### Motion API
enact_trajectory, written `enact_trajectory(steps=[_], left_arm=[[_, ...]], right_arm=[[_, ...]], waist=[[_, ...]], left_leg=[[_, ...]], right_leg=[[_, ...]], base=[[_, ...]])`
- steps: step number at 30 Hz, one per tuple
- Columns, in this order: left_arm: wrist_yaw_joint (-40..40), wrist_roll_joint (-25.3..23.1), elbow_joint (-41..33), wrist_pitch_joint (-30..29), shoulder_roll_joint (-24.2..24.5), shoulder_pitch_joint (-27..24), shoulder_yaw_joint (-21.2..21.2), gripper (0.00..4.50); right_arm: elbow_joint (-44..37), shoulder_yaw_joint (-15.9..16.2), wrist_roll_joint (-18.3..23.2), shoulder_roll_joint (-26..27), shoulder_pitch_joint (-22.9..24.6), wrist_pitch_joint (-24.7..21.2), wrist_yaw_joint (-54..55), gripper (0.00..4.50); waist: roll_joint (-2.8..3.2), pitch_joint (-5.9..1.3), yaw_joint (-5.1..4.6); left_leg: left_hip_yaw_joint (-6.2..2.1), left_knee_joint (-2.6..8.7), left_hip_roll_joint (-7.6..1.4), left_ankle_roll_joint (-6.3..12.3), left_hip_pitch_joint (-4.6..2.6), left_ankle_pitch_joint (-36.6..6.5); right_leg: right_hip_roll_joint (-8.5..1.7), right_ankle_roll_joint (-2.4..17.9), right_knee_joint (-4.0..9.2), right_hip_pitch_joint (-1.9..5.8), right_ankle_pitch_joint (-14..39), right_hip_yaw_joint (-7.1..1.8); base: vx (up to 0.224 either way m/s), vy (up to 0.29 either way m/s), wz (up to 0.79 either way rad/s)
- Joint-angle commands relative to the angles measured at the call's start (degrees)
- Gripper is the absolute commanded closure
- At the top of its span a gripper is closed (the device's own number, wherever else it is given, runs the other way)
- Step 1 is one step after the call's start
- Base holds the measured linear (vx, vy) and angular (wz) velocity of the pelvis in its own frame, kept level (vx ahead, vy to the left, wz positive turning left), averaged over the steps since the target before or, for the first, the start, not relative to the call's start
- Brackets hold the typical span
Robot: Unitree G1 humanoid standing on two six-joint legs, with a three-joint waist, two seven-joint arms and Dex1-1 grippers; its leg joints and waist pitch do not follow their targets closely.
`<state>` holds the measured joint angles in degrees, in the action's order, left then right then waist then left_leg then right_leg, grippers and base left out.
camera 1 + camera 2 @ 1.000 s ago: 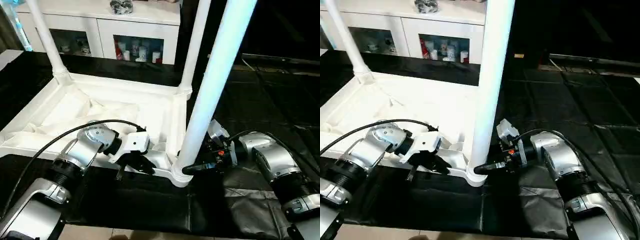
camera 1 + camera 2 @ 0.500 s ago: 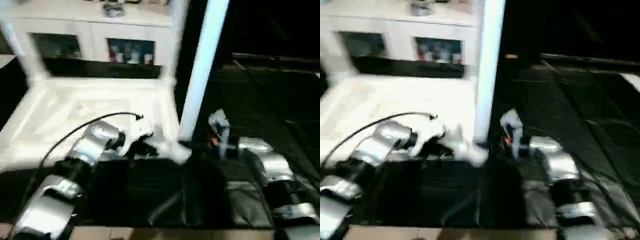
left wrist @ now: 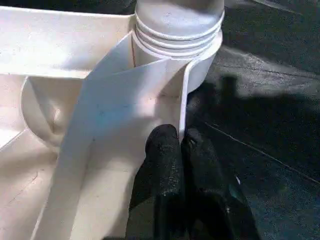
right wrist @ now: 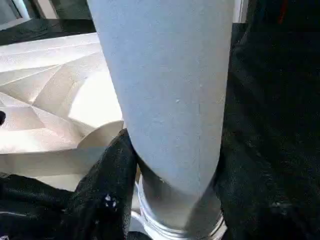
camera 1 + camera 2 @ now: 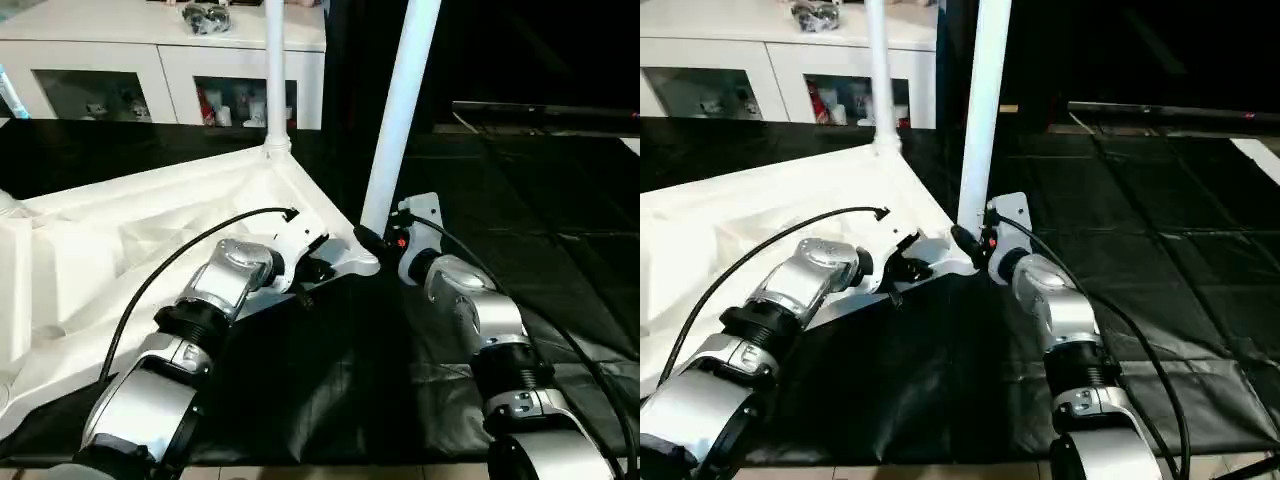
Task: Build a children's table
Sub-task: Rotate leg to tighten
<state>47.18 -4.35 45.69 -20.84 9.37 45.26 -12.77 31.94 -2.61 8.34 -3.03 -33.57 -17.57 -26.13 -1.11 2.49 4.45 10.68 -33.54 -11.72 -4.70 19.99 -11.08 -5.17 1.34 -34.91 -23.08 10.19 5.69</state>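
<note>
The children's table lies upside down on the black mat, its white ribbed top (image 5: 120,240) facing up. One white leg (image 5: 398,110) stands in the near corner socket (image 5: 360,262), and another leg (image 5: 273,70) stands at the far corner. My left gripper (image 3: 180,142) is shut on the top's thin rim just beside that socket (image 3: 177,30). My right gripper (image 4: 175,190) is closed around the base of the near leg (image 4: 165,90), with a black finger (image 4: 105,185) pressed against its side. In the left eye view, the left gripper (image 5: 318,272) and right gripper (image 5: 368,238) meet at that corner from opposite sides.
A white cabinet with glass doors (image 5: 160,60) stands behind the table. Black mat (image 5: 560,250) covers the floor to the right and in front. A black cable (image 5: 170,270) loops over my left forearm above the table top.
The view has swung and blurred in between. The table top now lies turned, its held corner farther from me. Both arms reach out more and both grips stay as they were.
</note>
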Motion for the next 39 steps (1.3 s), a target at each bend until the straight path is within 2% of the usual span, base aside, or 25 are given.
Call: enact_trajectory(steps=[1,2,4,7,8,9,10,11,12,14,15,18,21,22,24,26,28,31,33,36,39], left_arm=[[-2.8,0.8,-2.3,1.5,-2.9,2.2,0.4,4.50],[-2.8,0.8,-2.3,1.5,-2.9,2.2,0.4,4.50],[-0.7,0.5,-2.9,2.9,-1.1,1.2,-0.2,4.50],[1.3,0.0,-3.5,4.1,1.2,0.1,-1.0,4.50],[2.1,0.1,-3.7,4.2,1.7,-0.3,-1.1,4.50],[2.8,0.1,-3.9,4.3,2.2,-0.5,-1.2,4.50],[3.9,0.2,-4.4,4.9,2.8,-1.0,-1.5,4.50],[4.1,0.2,-4.5,5.0,2.9,-1.1,-1.5,4.50],[6.1,0.0,-5.3,5.8,3.9,-1.8,-2.1,4.50],[8.9,-0.1,-6.3,6.3,5.2,-2.8,-3.1,4.50],[10.3,-0.2,-6.6,6.9,5.9,-3.3,-3.5,4.50],[14.5,-0.1,-7.0,9.2,7.6,-4.3,-4.7,4.50],[18.6,0.8,-7.4,12.1,8.8,-5.2,-5.4,4.50],[21.2,1.0,-8.0,13.6,9.8,-5.7,-6.2,4.50],[24.3,1.6,-9.1,14.6,10.8,-6.3,-6.8,4.50],[29.3,1.4,-10.1,17.0,12.9,-7.0,-8.6,4.50],[31.3,0.9,-10.5,18.2,13.7,-7.2,-9.7,4.50],[34.5,0.7,-10.8,20.0,15.0,-7.4,-10.8,4.50],[36.0,0.5,-10.9,21.2,15.5,-7.6,-11.3,4.50],[37.6,0.6,-11.6,22.0,16.2,-7.8,-11.7,4.50],[39.1,0.7,-12.6,22.5,16.9,-8.0,-12.4,4.50]], right_arm=[[0.3,5.5,1.8,6.4,1.0,-2.5,-4.5,1.73],[0.2,5.5,1.8,6.4,1.1,-2.5,-4.5,1.54],[-0.1,4.9,1.1,5.6,1.6,-1.3,-3.8,1.30],[0.1,3.7,1.3,4.0,2.3,0.8,-4.0,1.11],[-0.4,3.4,1.8,3.5,2.6,1.1,-4.8,0.95],[-0.9,3.3,2.1,3.0,2.9,1.5,-5.5,0.85],[-1.6,3.3,2.4,2.3,3.4,1.9,-6.5,0.81],[-1.7,3.3,2.4,2.2,3.5,1.9,-6.7,0.66],[-2.9,2.9,3.2,0.9,4.1,2.7,-8.8,0.52],[-4.6,2.7,4.5,-1.0,5.0,3.0,-12.6,0.41],[-5.8,3.2,4.6,-2.4,5.6,3.5,-15.7,0.33],[-8.9,5.5,5.0,-6.9,7.4,2.8,-24.5,0.05],[-10.3,6.5,5.6,-9.6,8.2,2.3,-29.2,0.05],[-11.0,6.9,6.4,-11.2,8.4,1.9,-32.3,0.05],[-11.8,7.6,7.3,-13.2,8.6,1.4,-35.7,0.05],[-11.9,8.6,7.6,-16.5,8.1,1.8,-41.3,0.05],[-11.5,8.9,7.6,-18.0,7.6,2.1,-43.9,0.05],[-10.9,9.8,8.5,-20.3,6.4,1.1,-49.7,0.05],[-10.8,10.6,8.7,-21.3,6.0,0.8,-52.4,0.05],[-10.3,11.8,8.4,-22.3,5.7,0.7,-55.1,0.37],[-9.1,13.5,7.7,-23.0,5.1,2.0,-57.3,0.47]], waist=[[0.61,-3.38,0.08],[0.54,-3.32,0.05],[0.81,-3.30,0.10],[0.87,-3.37,-0.19],[0.30,-3.38,-0.38],[0.66,-3.43,-0.39],[0.69,-3.43,-0.45],[0.66,-3.49,-0.51],[0.18,-3.52,-0.69],[0.50,-3.54,-0.52],[0.48,-3.53,-0.53],[0.15,-3.35,-0.48],[0.21,-3.14,-0.22],[-0.21,-3.16,-0.19],[0.07,-3.14,0.15],[0.11,-3.21,0.67],[0.31,-3.25,1.13],[0.09,-3.32,1.72],[0.04,-3.28,1.94],[-0.11,-3.32,2.06],[-0.27,-3.27,2.06]], left_leg=[[-0.70,3.96,-1.36,1.63,0.06,-9.8],[-0.69,3.98,-1.35,1.53,0.00,-10.4],[-0.80,4.08,-1.36,1.07,-0.05,-11.3],[-0.88,4.13,-1.47,0.87,0.06,-11.1],[-0.78,4.12,-1.50,1.01,0.12,-10.9],[-0.79,4.07,-1.53,1.35,0.10,-10.1],[-0.81,4.04,-1.53,1.74,0.17,-9.6],[-0.78,3.99,-1.57,1.88,0.18,-9.2],[-0.69,3.93,-1.56,2.20,0.24,-8.5],[-0.62,3.80,-1.64,3.07,0.14,-7.9],[-0.61,3.77,-1.64,3.48,0.21,-7.7],[-0.53,3.73,-1.60,4.09,0.30,-8.7],[-0.56,3.84,-1.69,3.75,0.23,-10.1],[-0.52,3.85,-1.73,3.47,0.15,-10.5],[-0.62,3.89,-1.84,3.05,-0.04,-11.0],[-0.57,3.88,-2.03,3.30,-0.02,-10.5],[-0.35,3.78,-2.13,3.22,-0.31,-10.0],[-0.36,3.75,-2.13,3.14,-0.15,-9.9],[-0.30,3.71,-2.11,3.12,-0.07,-9.8],[-0.31,3.68,-2.07,2.83,-0.05,-9.7],[-0.30,3.69,-2.06,2.69,0.03,-9.5]], right_leg=[[-3.54,11.0,4.57,3.28,11.1,-3.14],[-3.56,10.9,4.68,3.25,12.1,-3.14],[-3.61,10.2,4.90,3.24,14.3,-3.15],[-3.63,10.4,4.72,3.26,12.8,-3.19],[-3.59,10.5,4.64,3.31,12.3,-3.21],[-3.59,11.1,4.39,3.30,11.0,-3.26],[-3.55,11.4,4.30,3.40,9.7,-3.24],[-3.56,11.7,4.15,3.45,8.8,-3.27],[-3.52,12.1,4.05,3.48,7.8,-3.28],[-3.61,12.9,3.79,3.44,6.0,-3.40],[-3.51,13.2,3.70,3.49,5.1,-3.34],[-3.58,13.0,4.00,3.55,7.1,-3.33],[-3.67,11.9,4.42,3.36,11.2,-3.36],[-3.73,11.5,4.54,3.31,12.7,-3.36],[-3.82,11.1,4.62,3.15,14.6,-3.35],[-3.69,11.1,4.42,3.17,13.7,-3.33],[-3.57,11.8,4.15,2.79,11.8,-3.40],[-3.58,12.3,3.87,3.05,10.7,-3.26],[-3.65,12.1,3.88,3.04,10.9,-3.34],[-3.69,11.7,3.88,3.08,11.9,-3.31],[-3.78,11.6,4.00,3.01,13.0,-3.28]], base=[[0.000,0.000,0.00],[0.000,0.000,0.00],[0.000,0.000,0.00],[0.000,0.000,0.00],[0.000,0.000,0.00],[0.000,0.000,0.00],[0.000,0.000,0.00],[0.000,0.000,0.00],[0.000,0.000,0.00],[0.000,0.000,0.00],[0.000,0.000,0.00],[0.000,0.000,0.00],[0.000,0.000,0.00],[0.000,0.000,0.00],[0.000,0.000,0.00],[0.000,0.000,0.00],[0.000,0.000,0.00],[0.000,0.000,0.00],[0.000,0.000,0.00],[0.000,0.000,0.00],[0.000,0.000,0.00]])
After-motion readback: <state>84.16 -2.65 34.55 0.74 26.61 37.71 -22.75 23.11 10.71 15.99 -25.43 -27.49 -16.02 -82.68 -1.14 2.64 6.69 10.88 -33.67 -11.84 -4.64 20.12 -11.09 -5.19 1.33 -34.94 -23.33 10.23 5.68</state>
